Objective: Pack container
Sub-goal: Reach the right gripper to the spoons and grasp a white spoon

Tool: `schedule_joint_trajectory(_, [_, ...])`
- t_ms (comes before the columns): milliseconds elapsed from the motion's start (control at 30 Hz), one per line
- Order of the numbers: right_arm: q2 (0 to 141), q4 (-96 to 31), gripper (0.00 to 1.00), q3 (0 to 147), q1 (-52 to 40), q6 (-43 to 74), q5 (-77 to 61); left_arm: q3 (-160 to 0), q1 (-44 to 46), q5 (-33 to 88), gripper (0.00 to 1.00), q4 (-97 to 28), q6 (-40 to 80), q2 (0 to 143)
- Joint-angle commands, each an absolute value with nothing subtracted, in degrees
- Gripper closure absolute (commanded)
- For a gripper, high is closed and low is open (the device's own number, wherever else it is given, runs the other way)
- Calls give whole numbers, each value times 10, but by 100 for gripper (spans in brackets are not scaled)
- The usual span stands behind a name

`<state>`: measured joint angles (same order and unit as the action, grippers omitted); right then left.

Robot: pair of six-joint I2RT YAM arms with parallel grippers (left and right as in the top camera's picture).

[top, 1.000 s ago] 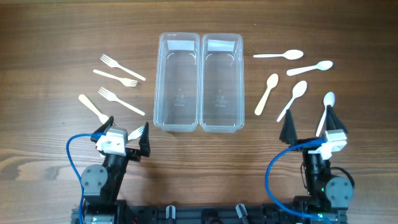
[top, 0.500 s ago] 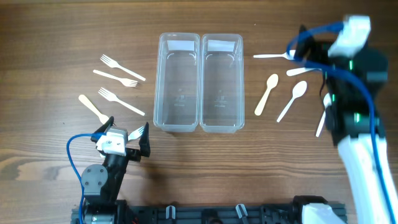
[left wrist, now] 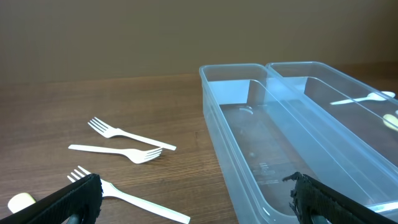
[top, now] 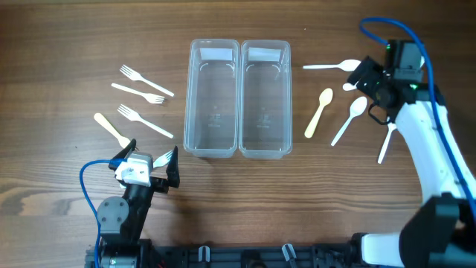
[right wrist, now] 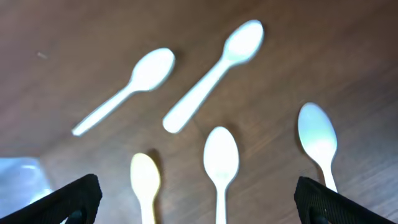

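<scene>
Hovering over the spoons [right wrist: 221, 155], the right gripper [top: 370, 89] held its jaws open; so did the left gripper [top: 154, 149]. The spoons looked light, stiff and slick, best pinched mid-handle.

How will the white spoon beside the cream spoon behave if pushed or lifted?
The white spoon looks thin and plastic, so probably light and slightly bendy. Lying flat on the wooden table, it would likely slide when pushed.
</scene>
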<state>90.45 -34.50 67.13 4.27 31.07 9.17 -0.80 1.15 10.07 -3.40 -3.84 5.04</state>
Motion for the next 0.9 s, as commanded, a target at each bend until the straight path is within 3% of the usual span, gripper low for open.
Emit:
schedule_joint_trajectory(0, [917, -346, 0, 674, 41, 331, 109, -4, 14, 99, 0, -34, -47, 49])
schedule_joint_trajectory(33, [917, -346, 1, 674, 41, 330, 105, -3, 14, 99, 0, -34, -47, 49])
schedule_joint_trajectory(67, [917, -349, 10, 674, 41, 330, 105, -4, 14, 99, 0, -34, -47, 49])
schedule_joint_trajectory(100, [917, -354, 40, 673, 41, 330, 97, -3, 14, 99, 0, -34, -47, 49])
schedule_joint_trajectory(133, [918, -352, 46, 669, 41, 330, 77, -4, 14, 99, 0, -34, -47, 49])
schedule_joint_trajectory(200, [934, -353, 43, 668, 41, 329, 61, -3, 14, 99, 0, -34, -47, 49])
schedule_joint_trajectory(333, [1006, -368, 63, 667, 41, 314, 3, -3, 14, 99, 0, -34, -47, 49])
schedule_joint_trajectory(867, [1066, -378, 57, 667, 55, 313, 30, -3, 14, 99, 0, -34, -47, 49])
